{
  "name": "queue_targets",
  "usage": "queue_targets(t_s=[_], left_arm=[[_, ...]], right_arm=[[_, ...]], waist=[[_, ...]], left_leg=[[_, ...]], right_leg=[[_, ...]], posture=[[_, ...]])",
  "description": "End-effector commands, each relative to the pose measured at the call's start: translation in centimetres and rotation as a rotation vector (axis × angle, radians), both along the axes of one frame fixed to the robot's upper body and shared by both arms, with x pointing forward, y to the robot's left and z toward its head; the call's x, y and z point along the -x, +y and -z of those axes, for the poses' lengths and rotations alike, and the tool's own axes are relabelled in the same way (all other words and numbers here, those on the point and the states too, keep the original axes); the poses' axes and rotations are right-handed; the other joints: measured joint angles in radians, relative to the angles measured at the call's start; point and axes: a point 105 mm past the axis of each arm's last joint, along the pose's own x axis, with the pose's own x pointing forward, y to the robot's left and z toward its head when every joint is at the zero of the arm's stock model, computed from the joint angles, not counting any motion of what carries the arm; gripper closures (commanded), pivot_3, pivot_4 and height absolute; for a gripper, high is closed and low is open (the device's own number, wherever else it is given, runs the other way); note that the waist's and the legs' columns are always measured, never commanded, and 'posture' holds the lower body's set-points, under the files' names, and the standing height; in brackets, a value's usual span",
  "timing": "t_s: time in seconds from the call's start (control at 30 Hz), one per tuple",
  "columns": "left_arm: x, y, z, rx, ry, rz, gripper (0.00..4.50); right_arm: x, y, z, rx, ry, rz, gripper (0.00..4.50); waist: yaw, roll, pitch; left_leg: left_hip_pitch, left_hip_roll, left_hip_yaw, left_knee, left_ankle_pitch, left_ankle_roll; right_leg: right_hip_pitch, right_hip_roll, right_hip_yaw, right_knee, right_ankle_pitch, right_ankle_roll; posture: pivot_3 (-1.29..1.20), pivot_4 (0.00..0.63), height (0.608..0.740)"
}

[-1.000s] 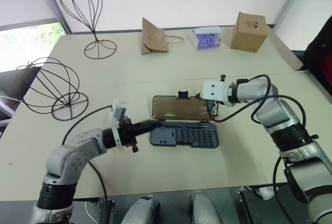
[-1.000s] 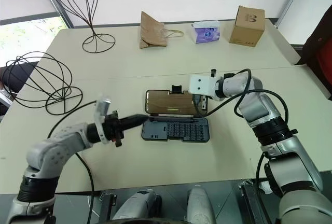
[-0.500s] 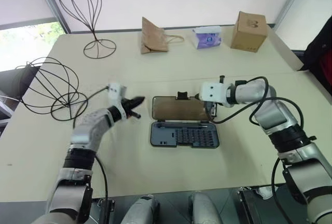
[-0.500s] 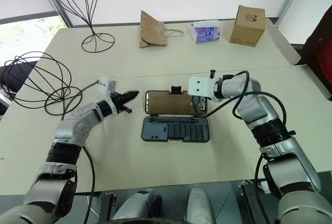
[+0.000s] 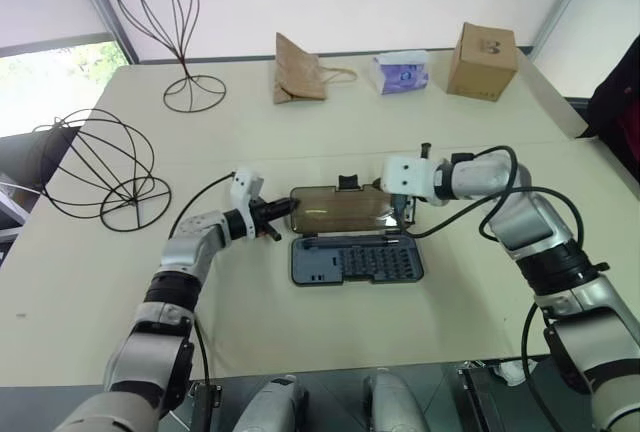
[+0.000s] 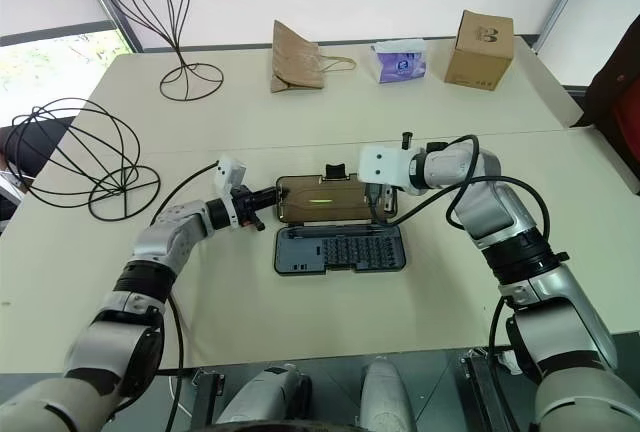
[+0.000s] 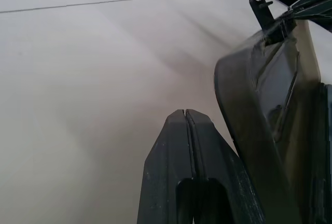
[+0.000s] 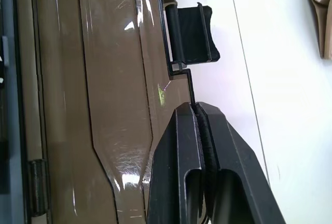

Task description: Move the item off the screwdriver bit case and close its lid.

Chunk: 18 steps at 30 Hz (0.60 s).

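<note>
Fingers pressed together, the left hand [image 6: 262, 196] sits at the left edge of the lid [image 6: 325, 198], the right hand [image 6: 380, 204] at its right edge, likely to tip it over the bit case [image 6: 340, 249]. Wire sphere [image 6: 75, 157] rests well apart on the table [image 6: 450, 152].

Bright, even daylight; window [image 5: 55, 77] blown out upper left. Soft shadows. Glare streaks on lid [image 8: 111, 79]. Wrist views slightly soft.
</note>
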Motion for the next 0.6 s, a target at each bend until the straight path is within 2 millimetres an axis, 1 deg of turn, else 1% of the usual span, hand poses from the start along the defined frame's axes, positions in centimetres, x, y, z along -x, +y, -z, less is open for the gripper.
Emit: queue_targets(t_s=[0.03,0.1,0.17,0.2,0.23,0.27,0.3,0.33,0.37,0.43,0.47,0.53,0.6], left_arm=[[-0.5,-0.4,-0.8,-0.012,-0.044,0.022,4.5],[-0.7,-0.5,-0.9,-0.006,-0.049,0.022,4.5],[-0.8,-0.5,-1.0,-0.005,-0.054,0.021,4.5],[-0.9,-0.5,-1.1,-0.003,-0.056,0.022,4.5],[-0.9,-0.5,-1.2,-0.001,-0.059,0.024,4.5],[-0.9,-0.5,-1.4,0.003,-0.064,0.028,4.5],[-0.9,-0.5,-1.6,0.009,-0.07,0.033,4.5],[-0.8,-0.8,-2.2,0.024,-0.076,0.055,4.5],[-0.8,-0.9,-2.6,0.034,-0.081,0.071,4.5],[-0.4,-1.3,-3.4,0.055,-0.085,0.118,4.5],[-0.1,-1.5,-3.7,0.064,-0.084,0.149,4.5],[1.6,-2.3,-4.8,0.067,-0.084,0.289,4.5],[3.8,-2.9,-5.5,0.035,-0.07,0.453,4.5]], right_arm=[[0.2,0.6,-1.9,-0.032,-0.057,-0.021,4.22],[0.3,0.6,-2.1,-0.032,-0.061,-0.018,3.56],[0.4,0.4,-2.5,-0.028,-0.077,-0.011,2.58],[0.6,0.2,-3.0,-0.023,-0.081,-0.009,1.99],[1.3,-0.1,-3.4,-0.01,-0.06,-0.022,1.52],[2.4,-0.3,-4.4,-0.023,-0.032,-0.051,1.07],[3.2,-0.4,-5.6,-0.061,-0.004,-0.056,1.07],[4.4,-0.9,-7.8,-0.139,0.037,-0.054,1.07],[5.3,-1.1,-9.3,-0.192,0.066,-0.055,1.07],[7.3,-1.5,-11.2,-0.274,0.135,-0.077,1.07],[8.2,-1.5,-11.8,-0.312,0.163,-0.093,1.07],[9.7,-1.8,-13.6,-0.429,0.19,-0.112,1.07],[9.7,-2.4,-14.4,-0.508,0.175,-0.076,1.07]], waist=[[0.0,0.0,0.0],[-0.001,0.0,0.0],[0.0,0.0,0.0],[-0.001,0.0,0.0],[0.001,0.0,0.0],[0.003,0.0,0.0],[0.003,0.0,0.0],[0.003,0.0,0.0],[0.002,0.0,0.0],[0.001,0.0,0.0],[0.001,0.0,0.0],[0.002,-0.001,0.0],[0.001,-0.001,0.001]], left_leg=[[0.0,0.0,0.0,0.0,0.0,0.0],[0.0,0.0,0.0,0.0,0.0,0.0],[0.0,0.0,0.0,0.0,0.0,0.0],[0.0,0.0,0.0,0.0,0.0,0.0],[0.0,0.0,0.0,0.0,0.0,0.0],[-0.001,0.0,0.0,0.0,0.0,0.0],[-0.002,-0.001,-0.001,0.001,0.0,0.0],[-0.005,-0.001,-0.001,0.002,0.0,0.0],[-0.008,-0.001,-0.001,0.003,0.0,0.0],[-0.014,-0.001,-0.002,0.006,0.0,0.0],[-0.016,-0.001,-0.002,0.007,0.0,0.0],[-0.016,-0.001,-0.003,0.007,0.0,0.0],[-0.016,-0.001,-0.003,0.008,0.0,0.0]], right_leg=[[0.0,0.0,0.0,0.0,0.0,0.0],[0.0,0.0,0.0,0.0,0.0,0.0],[0.0,0.0,0.0,0.0,0.0,0.0],[0.0,0.0,0.0,0.0,0.0,0.0],[0.0,0.0,0.0,0.0,0.0,0.0],[-0.001,0.0,0.0,0.0,0.0,0.0],[-0.002,0.0,0.0,0.001,0.0,0.0],[-0.003,0.0,0.0,0.001,0.0,0.0],[-0.006,-0.001,-0.001,0.001,0.0,0.0],[-0.011,0.0,-0.001,0.002,0.0,0.0],[-0.012,0.0,-0.001,0.002,0.0,0.0],[-0.011,-0.001,-0.002,0.002,0.0,0.0],[-0.011,-0.001,-0.002,0.002,0.0,0.0]], posture=[[0.0,0.15,0.74],[0.0,0.15,0.74],[0.0,0.15,0.74],[0.0,0.15,0.74],[0.0,0.15,0.74],[0.0,0.15,0.74],[0.0,0.15,0.74],[0.0,0.15,0.74],[0.0,0.15,0.74],[0.0,0.15,0.74],[0.0,0.15,0.74],[0.0,0.15,0.74],[0.0,0.15,0.74]])
